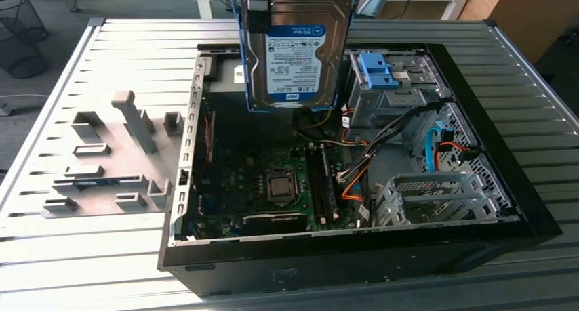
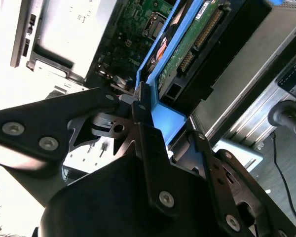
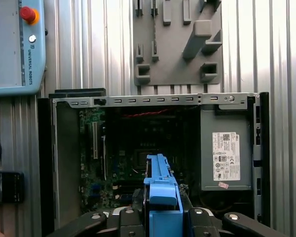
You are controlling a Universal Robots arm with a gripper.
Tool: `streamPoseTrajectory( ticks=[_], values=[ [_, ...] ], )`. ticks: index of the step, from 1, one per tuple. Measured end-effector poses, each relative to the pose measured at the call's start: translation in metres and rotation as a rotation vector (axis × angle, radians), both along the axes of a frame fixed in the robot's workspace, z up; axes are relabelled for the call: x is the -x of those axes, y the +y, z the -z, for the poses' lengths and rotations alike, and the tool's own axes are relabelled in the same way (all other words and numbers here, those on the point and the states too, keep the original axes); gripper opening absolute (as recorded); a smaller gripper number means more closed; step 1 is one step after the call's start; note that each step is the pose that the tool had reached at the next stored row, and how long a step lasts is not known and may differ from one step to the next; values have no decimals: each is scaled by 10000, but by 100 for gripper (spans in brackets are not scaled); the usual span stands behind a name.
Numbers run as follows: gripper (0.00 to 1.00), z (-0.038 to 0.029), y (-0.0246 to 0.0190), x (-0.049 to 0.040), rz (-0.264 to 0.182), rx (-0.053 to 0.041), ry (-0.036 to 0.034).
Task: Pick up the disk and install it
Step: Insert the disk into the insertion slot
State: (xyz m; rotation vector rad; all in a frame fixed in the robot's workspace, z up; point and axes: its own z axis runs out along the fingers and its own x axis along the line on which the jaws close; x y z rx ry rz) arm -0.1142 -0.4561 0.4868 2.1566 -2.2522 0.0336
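The disk (image 1: 294, 53) is held upright over the computer case (image 1: 362, 263), its blue frame pinched by the pincer (image 2: 163, 118). In the exterior view its top is cut off.

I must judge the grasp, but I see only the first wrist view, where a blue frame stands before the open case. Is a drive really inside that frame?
Observer: Yes. In the exterior view the disk hangs upright over the computer case, and its white-and-blue label faces the camera.
Operator: Is the end effector closed on it?
Observer: In the second wrist view the end effector is shut on the end of the blue frame, with one finger on each side.
Operator: Is any drive bay visible?
Observer: In the exterior view a blue bracket sits in a metal cage, to the exterior view's right of the disk.
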Motion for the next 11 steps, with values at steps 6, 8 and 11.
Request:
streamPoseTrajectory(
  ticks=[6, 8, 11],
  values=[
    [37, 1, -116, 0, 0, 14, 1],
    [37, 4, -183, 0, 0, 12, -1],
    [37, 8, -278, 0, 0, 13, -1]
  ],
)
